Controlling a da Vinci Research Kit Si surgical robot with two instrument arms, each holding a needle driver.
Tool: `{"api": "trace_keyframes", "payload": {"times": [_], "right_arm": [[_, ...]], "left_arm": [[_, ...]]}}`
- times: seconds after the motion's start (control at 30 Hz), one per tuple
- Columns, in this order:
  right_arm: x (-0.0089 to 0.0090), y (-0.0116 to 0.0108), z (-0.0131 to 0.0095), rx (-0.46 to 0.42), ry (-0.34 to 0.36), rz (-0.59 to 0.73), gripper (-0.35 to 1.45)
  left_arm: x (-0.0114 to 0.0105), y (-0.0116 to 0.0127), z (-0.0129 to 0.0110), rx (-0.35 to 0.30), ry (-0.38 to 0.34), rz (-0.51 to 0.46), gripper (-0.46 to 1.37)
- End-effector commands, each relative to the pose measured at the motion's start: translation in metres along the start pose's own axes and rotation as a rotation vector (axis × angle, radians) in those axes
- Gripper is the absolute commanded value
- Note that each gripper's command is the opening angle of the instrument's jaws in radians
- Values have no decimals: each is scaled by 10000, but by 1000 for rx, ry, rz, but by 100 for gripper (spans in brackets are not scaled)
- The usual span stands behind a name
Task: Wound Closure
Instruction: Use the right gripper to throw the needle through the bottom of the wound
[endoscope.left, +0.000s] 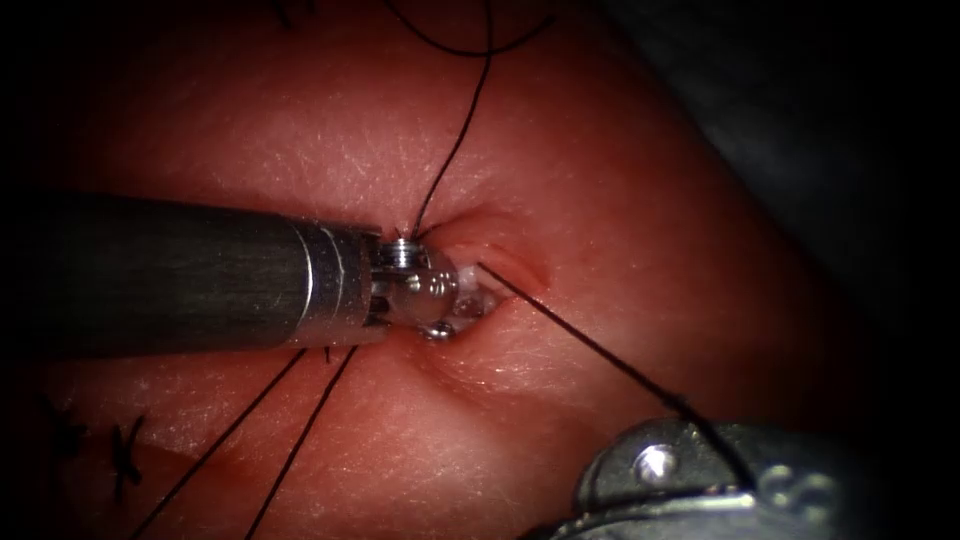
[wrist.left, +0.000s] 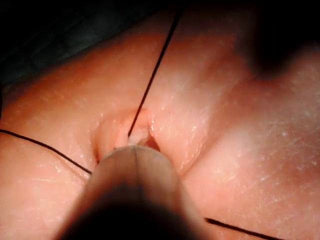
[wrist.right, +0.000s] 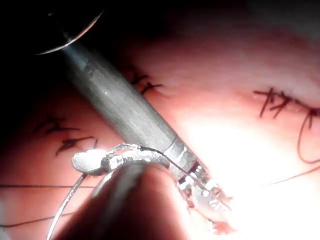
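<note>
- The left arm's tool, a grey shaft ending in a small silver wristed head, lay across the pink, glistening pork-belly tissue with its tip pressed down into the puckered cut. Whether its jaws stood apart or together, I could not tell, nor what they gripped, since the tip was buried in the fold.
- The right arm's tool, a blunt silver metal head, sat low on the right side of the cut, with the thin black thread running taut from the cut straight to it. The thread seemed clamped there, but the jaws themselves were hidden, so I could not tell their state.
- More strands of the same thread ran up from the cut and down under the left shaft.
- In the right wrist view a slim curved silver wire, likely the needle, hung beside the right tool, clear of the tissue; which tool held it was not plain.
- Risks, as I judged them: the taut strand could saw through the soft edge of the cut if pulled harder.
- The buried tip could bruise or tear the fold.
- The loose strands under the shaft could snag and tangle.
- Finished dark stitches lay left of the cut.
</note>
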Motion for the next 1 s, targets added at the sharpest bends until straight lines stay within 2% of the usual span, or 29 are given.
{"api": "trace_keyframes", "payload": {"times": [0.03, 0.27, 0.43, 0.47, 0.6, 0.73, 1.0], "right_arm": [[0, 3, -3, -10, 4, -7, -35], [15, 36, -41, -112, 34, -68, -35], [15, 58, -65, -188, 23, -93, -35], [14, 68, -78, -255, 9, -114, -35], [10, 83, -95, -347, 7, -123, -35], [5, 94, -103, -439, 15, -126, -35], [-5, 118, -103, -634, 57, -93, -35]], "left_arm": [[0, 3, -2, 2, 17, 2, 93], [16, 28, -19, -24, 111, 10, 98], [26, 37, -32, -45, 123, 14, 111], [29, 41, -40, -54, 128, 15, 117], [32, 47, -44, -48, 135, 12, 116], [32, 53, -42, -38, 144, 10, 116], [35, 60, -40, -16, 157, 5, 118]]}}
